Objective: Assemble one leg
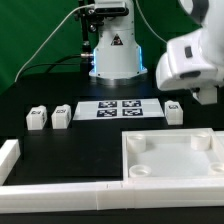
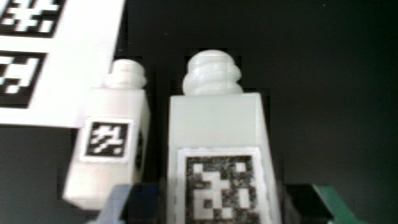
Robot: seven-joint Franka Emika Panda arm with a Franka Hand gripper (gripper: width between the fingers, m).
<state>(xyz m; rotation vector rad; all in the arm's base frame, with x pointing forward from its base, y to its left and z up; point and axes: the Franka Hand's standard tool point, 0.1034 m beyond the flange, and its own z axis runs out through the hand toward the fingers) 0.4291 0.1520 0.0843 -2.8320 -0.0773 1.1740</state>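
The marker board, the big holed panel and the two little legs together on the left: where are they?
marker board (image 1: 120,108), exterior view, its middle between tags.
panel (image 1: 170,165), exterior view, flat centre.
legs (image 1: 38,119), exterior view, top of the outer one; its neighbour (image 1: 62,115).

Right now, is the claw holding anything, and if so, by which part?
It appears to hold one small stubby white plastic leg, gripped on its sides at the tagged end; the ridged tip points away. Actual finger contact is hard to confirm. A second leg lies beside it, free.
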